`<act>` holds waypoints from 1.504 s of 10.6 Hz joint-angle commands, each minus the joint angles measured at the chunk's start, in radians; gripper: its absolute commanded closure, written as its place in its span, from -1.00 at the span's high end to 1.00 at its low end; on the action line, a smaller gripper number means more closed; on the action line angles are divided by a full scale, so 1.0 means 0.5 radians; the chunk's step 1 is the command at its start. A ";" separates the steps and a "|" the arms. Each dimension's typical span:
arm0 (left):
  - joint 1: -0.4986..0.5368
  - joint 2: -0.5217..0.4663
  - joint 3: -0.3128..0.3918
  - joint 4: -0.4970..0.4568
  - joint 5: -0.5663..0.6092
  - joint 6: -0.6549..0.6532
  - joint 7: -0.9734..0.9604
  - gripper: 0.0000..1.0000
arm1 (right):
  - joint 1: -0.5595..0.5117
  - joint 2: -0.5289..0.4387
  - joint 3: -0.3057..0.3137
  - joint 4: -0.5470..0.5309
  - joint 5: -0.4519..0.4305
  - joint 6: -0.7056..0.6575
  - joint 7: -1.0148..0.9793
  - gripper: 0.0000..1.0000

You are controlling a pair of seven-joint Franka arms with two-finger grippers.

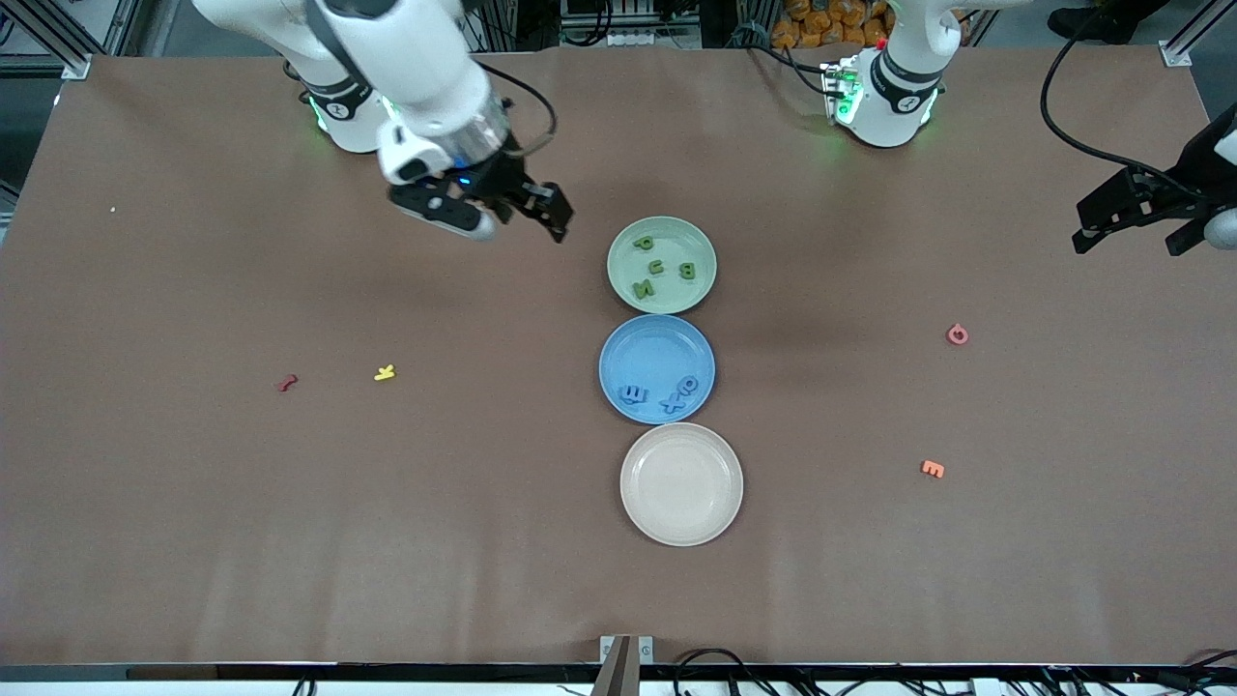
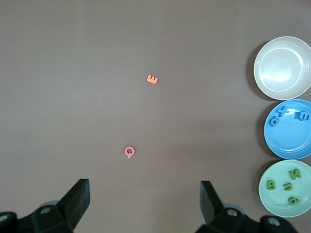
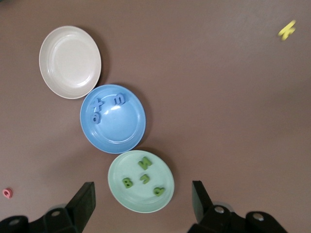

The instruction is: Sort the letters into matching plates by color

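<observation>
Beige plate [image 1: 681,483] nearest; both grippers (left [image 1: 1140,224], right [image 1: 503,208]) hang spread wide, holding nothing.

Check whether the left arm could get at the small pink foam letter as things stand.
Probably yes: the left pincer is open and empty, and the pink foam letter lies alone on bare table.

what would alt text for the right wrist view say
Three plates in a row on a brown table: a green plate holding four green letters, a blue plate holding three blue letters, and an empty beige plate. The open right gripper hangs over them.
</observation>
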 commanded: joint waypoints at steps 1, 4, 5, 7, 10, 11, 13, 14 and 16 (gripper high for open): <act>0.008 -0.008 0.003 0.004 -0.035 0.009 0.058 1.00 | -0.342 -0.226 0.051 -0.012 0.077 -0.268 -0.479 0.77; 0.005 -0.011 -0.009 0.004 -0.035 0.009 0.058 1.00 | -0.601 -0.316 -0.007 0.080 0.068 -0.554 -0.977 0.77; 0.005 -0.014 -0.012 0.004 -0.035 0.009 0.058 1.00 | -0.607 -0.307 -0.132 0.165 0.062 -0.652 -1.091 0.77; 0.005 -0.017 -0.012 -0.002 -0.035 0.009 0.058 1.00 | -0.562 -0.297 -0.435 0.227 0.059 -0.711 -1.430 0.77; 0.005 -0.020 -0.012 0.001 -0.035 0.009 0.058 1.00 | -0.555 -0.261 -0.712 0.276 -0.088 -0.711 -1.894 0.77; 0.005 -0.020 -0.012 0.001 -0.035 0.009 0.058 1.00 | -0.534 -0.218 -0.780 0.319 -0.143 -0.714 -1.993 0.75; 0.005 -0.020 -0.012 0.001 -0.035 0.009 0.058 1.00 | -0.430 -0.108 -0.945 0.447 -0.147 -0.818 -2.101 0.74; 0.005 -0.020 -0.012 0.001 -0.035 0.009 0.061 1.00 | -0.396 -0.068 -0.970 0.524 -0.156 -0.891 -2.104 0.74; 0.005 -0.020 -0.012 0.001 -0.035 0.009 0.061 1.00 | -0.393 -0.067 -0.970 0.583 -0.220 -0.911 -2.257 0.74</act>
